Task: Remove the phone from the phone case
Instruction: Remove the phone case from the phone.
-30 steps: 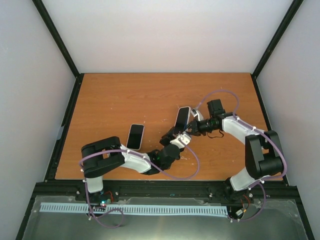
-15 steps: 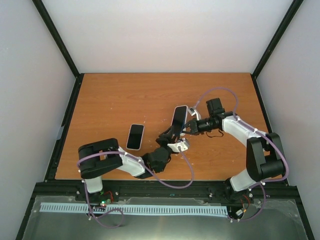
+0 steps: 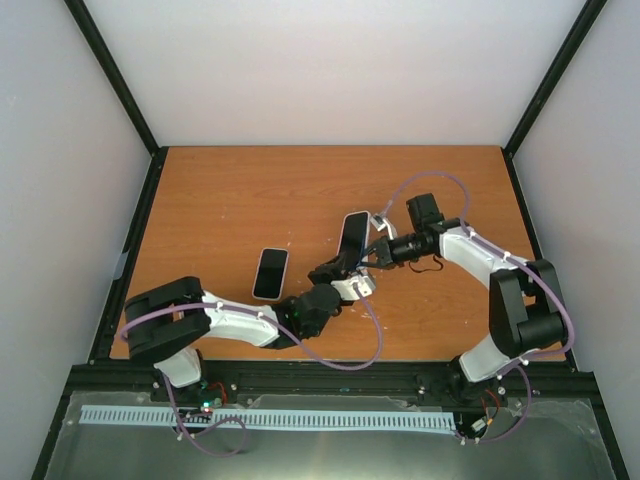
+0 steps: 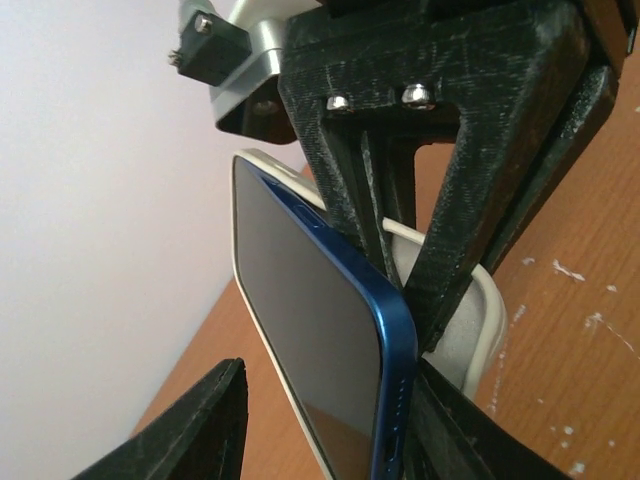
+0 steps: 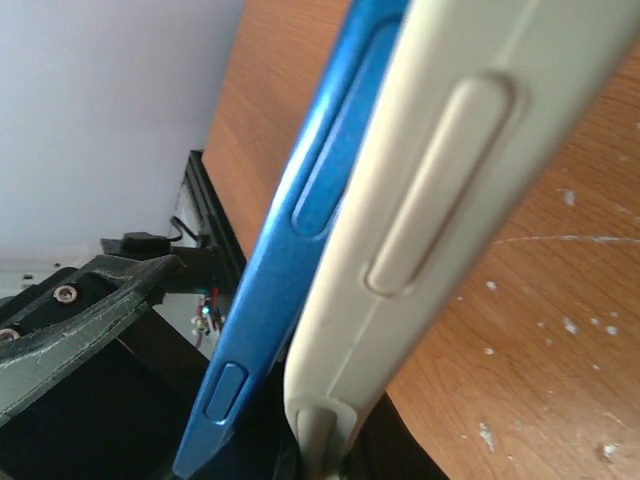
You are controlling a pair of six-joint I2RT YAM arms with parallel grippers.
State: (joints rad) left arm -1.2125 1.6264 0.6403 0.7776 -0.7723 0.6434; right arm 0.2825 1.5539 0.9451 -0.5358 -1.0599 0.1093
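Above the table [image 3: 250,200], clamping the case [image 4: 487,320] rim with the right tool [image 3: 372,254], with the left tool [image 3: 340,270] spread around the phone [image 4: 300,340]; peeled out along one edge, seemingly yet to free fully.

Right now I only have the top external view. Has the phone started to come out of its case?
Observer: Yes. The right wrist view shows the blue phone standing apart from the cream phone case along one long edge.
Operator: Fully free?
Observer: No. In the left wrist view the case rim hugs the phone's top corner.
Operator: Anything in the gap?
Observer: There, one black finger of the right claw appears to sit between the blue edge and the case wall.
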